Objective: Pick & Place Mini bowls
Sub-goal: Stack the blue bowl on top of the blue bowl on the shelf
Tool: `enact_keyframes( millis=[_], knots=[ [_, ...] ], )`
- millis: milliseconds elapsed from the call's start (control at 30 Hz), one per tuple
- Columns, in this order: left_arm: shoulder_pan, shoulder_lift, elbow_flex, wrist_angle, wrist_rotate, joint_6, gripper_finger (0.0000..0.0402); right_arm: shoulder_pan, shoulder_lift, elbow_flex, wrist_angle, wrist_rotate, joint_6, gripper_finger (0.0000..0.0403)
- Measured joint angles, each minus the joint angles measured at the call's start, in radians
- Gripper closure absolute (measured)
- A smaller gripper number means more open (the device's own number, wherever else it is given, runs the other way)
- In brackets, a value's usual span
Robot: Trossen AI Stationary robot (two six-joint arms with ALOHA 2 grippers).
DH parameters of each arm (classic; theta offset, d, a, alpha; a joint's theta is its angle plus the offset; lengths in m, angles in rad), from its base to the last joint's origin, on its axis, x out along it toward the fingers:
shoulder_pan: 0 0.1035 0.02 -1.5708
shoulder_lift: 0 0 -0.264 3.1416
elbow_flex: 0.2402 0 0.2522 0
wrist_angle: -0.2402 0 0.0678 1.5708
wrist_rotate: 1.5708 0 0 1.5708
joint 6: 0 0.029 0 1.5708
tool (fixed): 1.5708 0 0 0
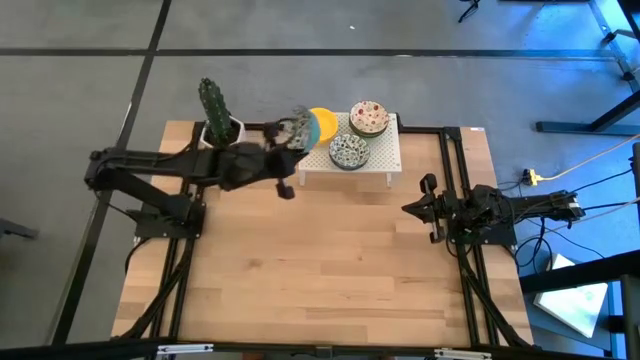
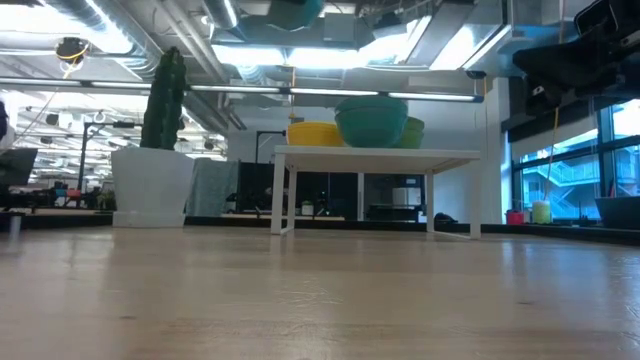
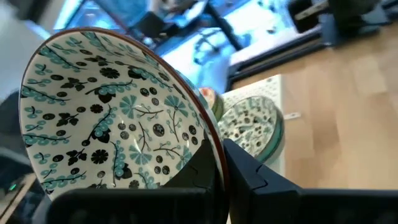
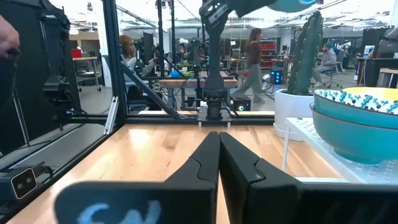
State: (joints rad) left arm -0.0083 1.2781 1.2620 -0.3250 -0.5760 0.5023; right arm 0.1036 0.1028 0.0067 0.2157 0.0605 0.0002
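Above the white rack's (image 1: 385, 160) left end, the left gripper (image 1: 296, 128) clamps a blue-green patterned bowl (image 3: 118, 112). Right gripper (image 1: 428, 207), fingers together, waits near the table's (image 1: 320, 280) right edge.

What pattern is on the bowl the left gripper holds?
The bowl is white with blue-green flowers and leaves, clearest in the left wrist view.

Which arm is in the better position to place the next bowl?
Left. Its end effector already grips a patterned bowl beside the white rack; the right end effector is shut, empty, farther away.

held patterned bowl (image 1: 296, 127) blurred in high view, yellow bowl (image 1: 322, 125) partly hidden.
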Motion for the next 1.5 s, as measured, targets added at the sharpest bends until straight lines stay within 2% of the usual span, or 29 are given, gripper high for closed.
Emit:
enact_keyframes(
  millis=[167,267,567,867,1067,1500],
  knots=[
    [0.065,0.139,0.206,-0.129,0.183,0.042,0.0394,0.000,0.000,0.000,0.000,0.000,0.000,0.0391],
    [0.103,0.225,0.322,-0.220,0.248,0.044,0.0394,0.000,0.000,0.000,0.000,0.000,0.000,0.0391],
    [0.171,0.511,0.654,-0.561,0.320,0.061,0.0394,0.000,0.000,0.000,-0.004,0.000,0.018,0.0391],
    [0.177,0.723,0.878,-0.721,0.295,0.158,0.0394,0.000,0.000,0.000,-0.007,0.000,0.019,0.0391],
    [0.170,0.809,0.943,-0.781,0.205,0.230,0.0394,0.000,0.000,0.000,-0.012,-0.003,0.021,0.0391],
    [0.167,0.819,0.945,-0.809,0.233,0.326,0.0394,0.000,0.000,0.000,-0.021,-0.010,0.022,0.0391]
  ],
)
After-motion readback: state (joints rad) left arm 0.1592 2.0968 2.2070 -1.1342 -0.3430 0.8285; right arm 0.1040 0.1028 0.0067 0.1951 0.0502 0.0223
